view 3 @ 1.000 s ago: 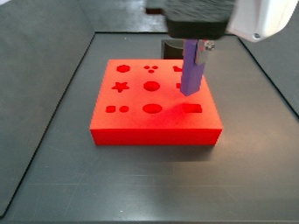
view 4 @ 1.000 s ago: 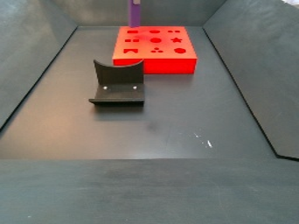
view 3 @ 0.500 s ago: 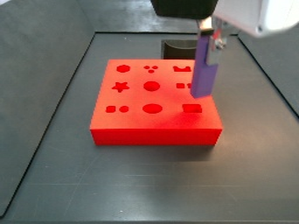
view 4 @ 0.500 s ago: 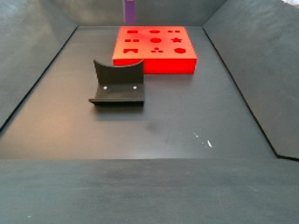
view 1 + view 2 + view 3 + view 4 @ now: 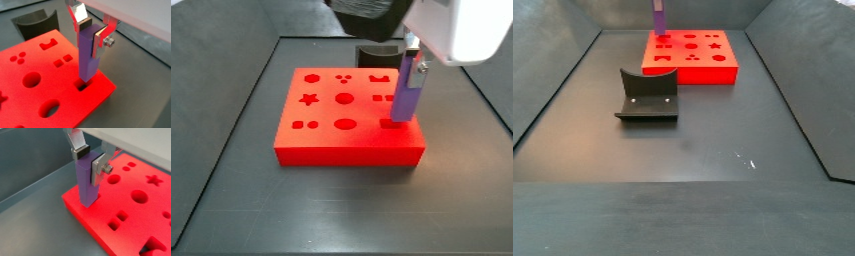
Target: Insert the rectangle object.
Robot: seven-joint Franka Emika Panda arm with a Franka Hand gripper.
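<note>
Floor (image 5: 687, 150) open around curved holder (image 5: 647, 97); hand (image 5: 93, 31) over red block (image 5: 345, 115).

A dark grey, matte floor (image 5: 687, 140) fills the scene, bounded left and right by sloping dark walls (image 5: 547, 60). A small pale glint (image 5: 743, 158), possibly a scratch, marks the floor on the near right. Light is soft and even.

A lab test cell: a bare dark tray floor (image 5: 687, 150) with raised grey walls, holding only a red block (image 5: 691, 55), a black curved holder and the gripper (image 5: 93, 31) with a purple block.
</note>
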